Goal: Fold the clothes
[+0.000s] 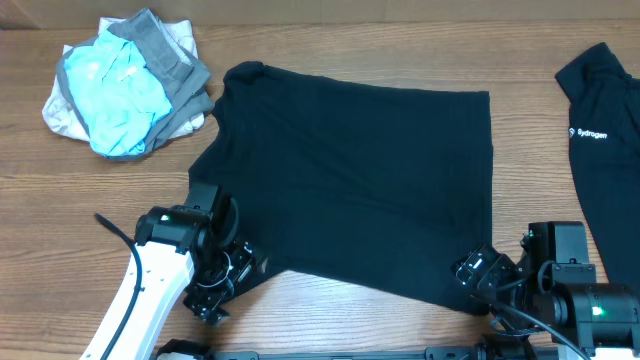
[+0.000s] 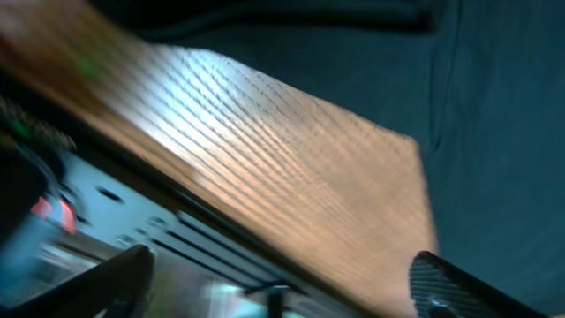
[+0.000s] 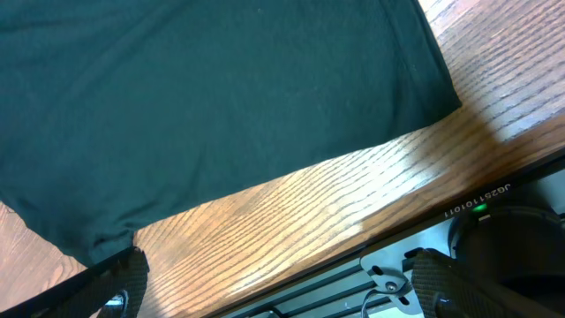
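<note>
Presently, we find the plain black soft fabric garment [image 1: 360, 180] spread flat across the middle of the brown wood-grain counter [image 1: 330, 50], unfolded, its near hem close to the counter's front edge. The left fingers [image 2: 459, 287] stand wide apart at the near-left corner and grip nothing. The left wrist view is blurred, but it shows mostly bare wood between them, with the cloth off to one side. The right fingers [image 3: 106, 287] are likewise spread and empty at the near-right corner, one of them just beside the hem's tip. We judge the chief risk to be a missed or partial pinch: closing from this position, the left fingers could meet wood alone or catch only one layer. A one-sided hold would skew the fold or drag the cloth. Unequal lifting by the two arms could wrinkle the panel. The far-left sleeve lies near the crumpled light-blue, grey and beige cloth bundle [image 1: 125, 85], which could be snagged if the garment is pulled. A second black garment with white lettering [image 1: 605, 150] lies near the right arm and could be caught by mistake. Fingers pressed too low may scrape the counter.
</note>
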You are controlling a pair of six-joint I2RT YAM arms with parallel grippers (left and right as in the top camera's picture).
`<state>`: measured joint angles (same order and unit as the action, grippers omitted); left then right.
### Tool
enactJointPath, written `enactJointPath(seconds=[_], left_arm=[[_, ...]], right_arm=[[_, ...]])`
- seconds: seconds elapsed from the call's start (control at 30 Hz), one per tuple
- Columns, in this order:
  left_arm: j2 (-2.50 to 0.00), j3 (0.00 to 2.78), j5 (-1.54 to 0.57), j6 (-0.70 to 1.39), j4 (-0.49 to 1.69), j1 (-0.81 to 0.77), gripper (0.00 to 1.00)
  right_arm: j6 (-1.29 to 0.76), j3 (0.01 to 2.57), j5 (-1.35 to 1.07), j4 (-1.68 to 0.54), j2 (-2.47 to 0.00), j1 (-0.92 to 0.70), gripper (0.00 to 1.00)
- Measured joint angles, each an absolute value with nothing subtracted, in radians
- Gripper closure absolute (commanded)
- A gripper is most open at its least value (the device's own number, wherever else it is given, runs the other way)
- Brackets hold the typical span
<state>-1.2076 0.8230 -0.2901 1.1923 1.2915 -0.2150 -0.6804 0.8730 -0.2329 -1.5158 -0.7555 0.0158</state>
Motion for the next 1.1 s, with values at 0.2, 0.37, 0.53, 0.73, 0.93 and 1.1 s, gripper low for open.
enactJointPath(seconds=[0.2,0.37,0.53,0.73,0.93,1.1], left_arm=[[-1.208,0.805,-0.287,1.501,1.240,-0.215,0.00],[-1.208,0.706,-0.265,1.682,1.127,-0.215,0.00],[-1.208,0.621,-0.241,1.781,1.024,-0.215,0.00],[-1.208,0.612,-0.165,1.835,0.976,-0.215,0.00],[-1.208,0.612,-0.121,1.863,0.949,-0.214,0.00],[-1.215,0.612,-0.114,1.885,0.938,-0.214,0.00]], right_arm=[[-0.680,0.873,-0.233,-1.509,-0.756,0.016,0.00],[-0.680,0.873,-0.236,-1.501,-0.756,0.016,0.00],[-0.680,0.873,-0.237,-1.502,-0.756,0.016,0.00],[-0.681,0.873,-0.237,-1.503,-0.756,0.016,0.00],[-0.680,0.873,-0.236,-1.500,-0.756,0.016,0.00],[-0.681,0.873,-0.236,-1.500,-0.756,0.016,0.00]])
